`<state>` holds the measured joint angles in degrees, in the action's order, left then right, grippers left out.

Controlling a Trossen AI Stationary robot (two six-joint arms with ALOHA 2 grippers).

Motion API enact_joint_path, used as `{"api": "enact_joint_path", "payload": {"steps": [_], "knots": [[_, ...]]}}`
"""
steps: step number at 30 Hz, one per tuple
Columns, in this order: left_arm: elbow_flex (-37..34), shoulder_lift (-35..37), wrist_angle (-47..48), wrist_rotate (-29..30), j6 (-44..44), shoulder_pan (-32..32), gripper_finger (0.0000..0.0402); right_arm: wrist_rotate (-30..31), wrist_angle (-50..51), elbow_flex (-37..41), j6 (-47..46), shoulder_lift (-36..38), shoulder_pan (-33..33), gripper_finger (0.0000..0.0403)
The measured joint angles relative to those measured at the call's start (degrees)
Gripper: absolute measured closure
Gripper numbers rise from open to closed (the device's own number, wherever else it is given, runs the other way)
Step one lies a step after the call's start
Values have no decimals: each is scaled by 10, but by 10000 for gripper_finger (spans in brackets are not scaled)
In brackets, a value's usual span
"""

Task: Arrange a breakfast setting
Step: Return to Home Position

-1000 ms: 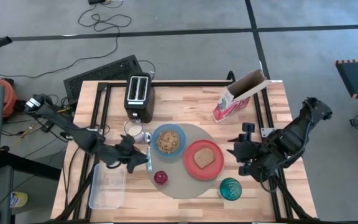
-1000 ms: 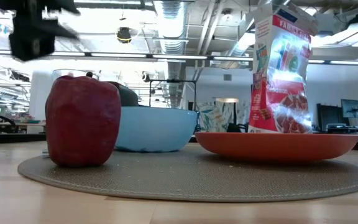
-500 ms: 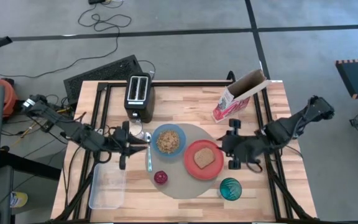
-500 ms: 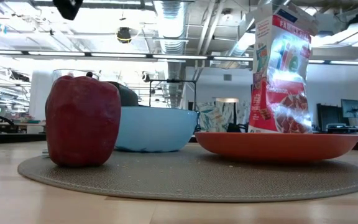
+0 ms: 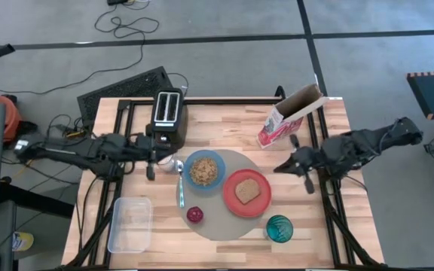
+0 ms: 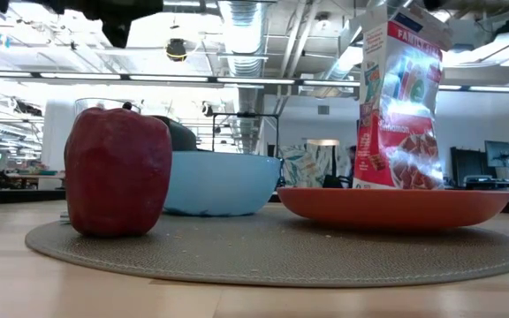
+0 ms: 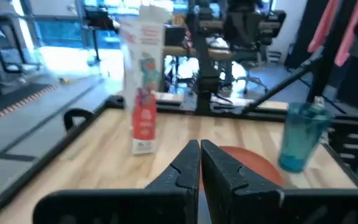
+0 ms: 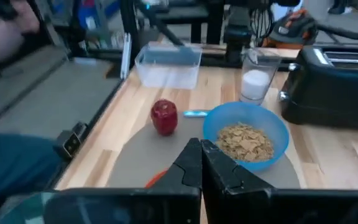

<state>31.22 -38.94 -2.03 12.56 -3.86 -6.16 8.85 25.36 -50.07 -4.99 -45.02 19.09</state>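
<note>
Now I read both sets of fingers as pressed together: left gripper [image 7: 200,147] hangs over the counter's [image 5: 224,124] left side, right gripper [image 8: 199,144] over its right edge. Mid-counter, the round grey-beige mat [image 5: 218,227] carries a cereal-filled light-blue bowl [image 5: 204,170], a spoon [image 5: 180,188] beside it, a red apple [image 5: 195,215], and toast [image 5: 248,191] on the red-orange plate [image 5: 230,199]. The teal glass [image 5: 280,228] stands at the mat's rim.

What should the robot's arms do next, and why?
Probably draw both arms back off the table: the bowl, the toast on the plate and the apple sit on the mat, the spoon and glass at its edge, and the left gripper and right gripper are shut, empty.
</note>
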Motion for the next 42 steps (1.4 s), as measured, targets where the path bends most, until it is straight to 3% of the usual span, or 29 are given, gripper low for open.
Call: {"api": "enact_joint_path", "payload": {"steps": [8, 12, 17, 22, 26, 31, 34, 42], "knots": [[-85, 123, -12, -7, 53, 71, 401, -1, -58, 123, -45, 149, -31, 359], [-136, 204, -7, -6, 47, 94, 401, 3, -98, 187, -58, 210, -36, 367], [-164, 304, 62, -5, 28, 106, 401, 17, -113, 248, -62, 290, -35, 384], [-167, 388, 150, 7, 11, 107, 401, 20, -139, 309, -76, 365, -35, 365], [-166, 387, 178, -5, 5, 107, 401, 20, -171, 363, -81, 415, -35, 363], [-182, 389, 142, -73, 2, 106, 401, 18, -277, 451, -59, 450, -44, 379], [-194, 389, 123, -84, 9, 106, 401, 18, -305, 485, -70, 449, -51, 380], [-239, 389, 82, -88, 21, 107, 401, 35, -318, 496, -74, 448, -54, 355]]}}
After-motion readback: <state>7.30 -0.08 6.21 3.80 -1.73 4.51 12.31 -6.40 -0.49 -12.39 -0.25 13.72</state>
